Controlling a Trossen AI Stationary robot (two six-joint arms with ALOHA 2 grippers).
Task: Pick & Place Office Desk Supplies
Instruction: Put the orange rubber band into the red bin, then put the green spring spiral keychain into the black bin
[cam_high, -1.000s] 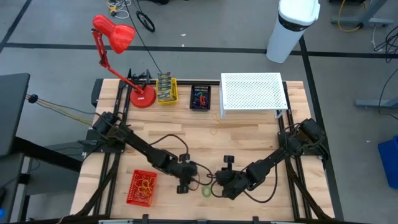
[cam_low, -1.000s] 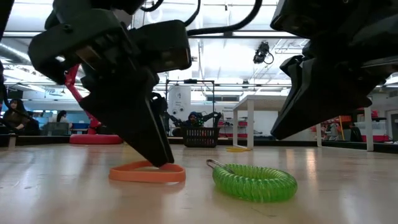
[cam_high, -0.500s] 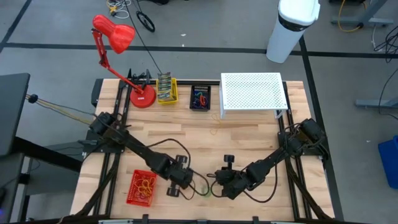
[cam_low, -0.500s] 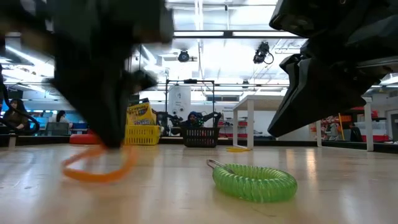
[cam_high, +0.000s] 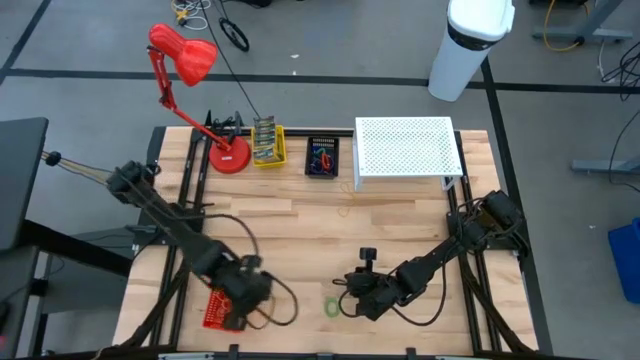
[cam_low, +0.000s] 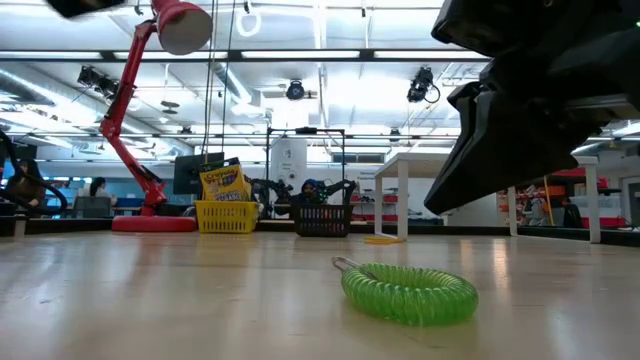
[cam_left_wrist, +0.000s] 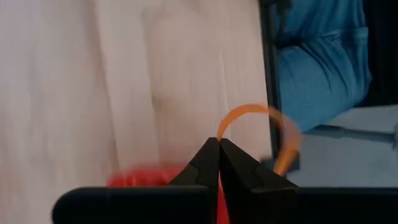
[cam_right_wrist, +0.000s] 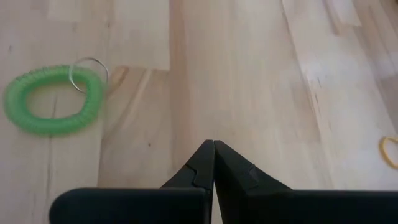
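Observation:
My left gripper (cam_left_wrist: 217, 142) is shut on a thin orange rubber band (cam_left_wrist: 249, 115) and hovers above the red tray (cam_high: 212, 312) near the table's front left, where its wrist (cam_high: 243, 288) hides the fingertips in the high view. The tray shows as a red blur (cam_left_wrist: 140, 178) below the fingers. A green coil loop (cam_high: 331, 306) with a metal ring lies flat on the wood (cam_low: 410, 290) (cam_right_wrist: 53, 99). My right gripper (cam_right_wrist: 213, 144) (cam_high: 352, 298) is shut with nothing in it, just right of the coil. My left gripper pinches one spot of the band's loop (cam_left_wrist: 221, 132) between its two fingertips. The fingers slant steeply down. The rest of the band curves out beyond the tips, lifted clear of the table and slack.
At the far edge stand a red desk lamp (cam_high: 185, 60), a yellow basket with crayon boxes (cam_high: 267, 142), a small black basket (cam_high: 322, 157) and a white perforated riser (cam_high: 405, 150). A yellow band (cam_right_wrist: 390, 151) lies on the wood to the right. Bare wood fills the table's middle.
My left gripper has shut on the orange rubber band that lay flat beside the green coil, lifted it clear, and swung up and toward the table's left edge, over the red tray. The green coil has stayed where it was.

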